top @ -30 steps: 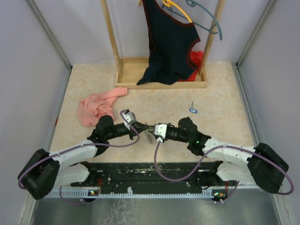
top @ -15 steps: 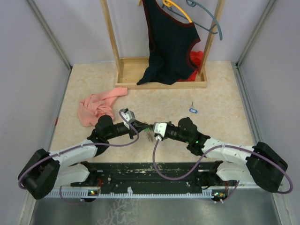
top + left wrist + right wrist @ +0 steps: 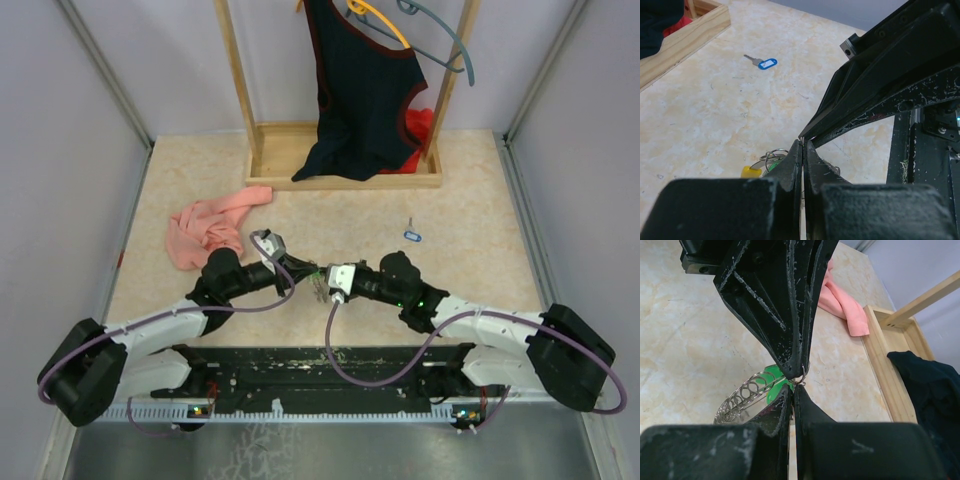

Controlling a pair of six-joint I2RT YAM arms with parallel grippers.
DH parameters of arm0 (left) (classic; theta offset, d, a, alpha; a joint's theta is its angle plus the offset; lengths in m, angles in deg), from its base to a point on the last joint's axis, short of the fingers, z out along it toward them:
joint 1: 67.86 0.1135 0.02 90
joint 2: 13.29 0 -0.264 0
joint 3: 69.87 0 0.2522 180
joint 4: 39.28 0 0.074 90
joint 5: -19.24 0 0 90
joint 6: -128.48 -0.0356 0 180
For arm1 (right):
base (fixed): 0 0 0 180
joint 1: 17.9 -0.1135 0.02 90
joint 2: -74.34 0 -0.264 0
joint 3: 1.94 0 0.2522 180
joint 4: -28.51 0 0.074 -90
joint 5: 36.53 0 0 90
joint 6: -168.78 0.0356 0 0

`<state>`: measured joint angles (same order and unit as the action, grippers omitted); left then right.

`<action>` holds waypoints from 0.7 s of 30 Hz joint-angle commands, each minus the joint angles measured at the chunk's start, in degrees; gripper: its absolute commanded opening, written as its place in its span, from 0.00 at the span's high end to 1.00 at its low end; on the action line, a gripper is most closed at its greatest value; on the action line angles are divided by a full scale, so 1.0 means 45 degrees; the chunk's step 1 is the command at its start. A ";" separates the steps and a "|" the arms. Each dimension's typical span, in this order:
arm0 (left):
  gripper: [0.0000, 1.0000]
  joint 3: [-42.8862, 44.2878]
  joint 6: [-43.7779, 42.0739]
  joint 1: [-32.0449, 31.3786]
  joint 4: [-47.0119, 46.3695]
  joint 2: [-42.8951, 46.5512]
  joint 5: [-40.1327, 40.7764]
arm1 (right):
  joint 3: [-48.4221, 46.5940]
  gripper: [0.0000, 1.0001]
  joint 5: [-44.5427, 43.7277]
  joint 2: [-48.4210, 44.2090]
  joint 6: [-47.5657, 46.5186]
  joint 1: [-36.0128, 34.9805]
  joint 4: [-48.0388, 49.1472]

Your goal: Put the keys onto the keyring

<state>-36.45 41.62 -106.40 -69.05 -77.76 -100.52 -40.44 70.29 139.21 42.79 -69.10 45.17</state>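
Observation:
My two grippers meet tip to tip at mid-table, the left gripper [image 3: 312,273] and the right gripper [image 3: 322,283], both shut. In the right wrist view a small metal ring [image 3: 801,377] sits pinched at the left gripper's fingertips [image 3: 794,371], right above my right gripper [image 3: 792,388]. The keyring [image 3: 740,397], threaded with several small rings, hangs beside a green key head [image 3: 772,385]. In the left wrist view its yellow piece [image 3: 751,171] and rings [image 3: 775,155] hang below my left gripper [image 3: 804,144]. A blue-headed key [image 3: 411,235] lies loose on the table, also seen in the left wrist view [image 3: 767,63].
A pink cloth [image 3: 205,228] lies left of the grippers. A wooden rack [image 3: 345,165] at the back holds a dark garment [image 3: 362,90] and hangers [image 3: 440,35]. Grey walls close both sides.
The right gripper has closed at the left gripper's tip. The blue key and cloth have not moved.

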 commanded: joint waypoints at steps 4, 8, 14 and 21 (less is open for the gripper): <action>0.99 -0.0492 0.1440 -0.0303 -0.3135 -0.0060 0.1172 | 0.0140 1.00 0.0484 0.0075 0.0283 0.0027 0.0400; 0.99 -0.0953 0.1979 -0.0517 -0.4757 -0.0401 0.1854 | 0.0103 1.00 0.0868 0.0191 0.0509 0.0028 0.0719; 1.00 -0.1560 0.2643 -0.0841 -0.7129 -0.1524 0.2519 | -0.0099 1.00 0.1391 0.0503 0.0735 0.0025 0.0764; 1.00 -0.2019 0.2398 -0.0992 -0.7957 -0.1965 0.3197 | 0.0065 1.00 0.0328 -0.0250 0.0256 0.0020 0.0177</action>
<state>-44.93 52.26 -110.47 -96.48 -86.72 -89.07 -40.44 72.37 141.00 44.41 -68.62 46.39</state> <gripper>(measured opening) 0.006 0.014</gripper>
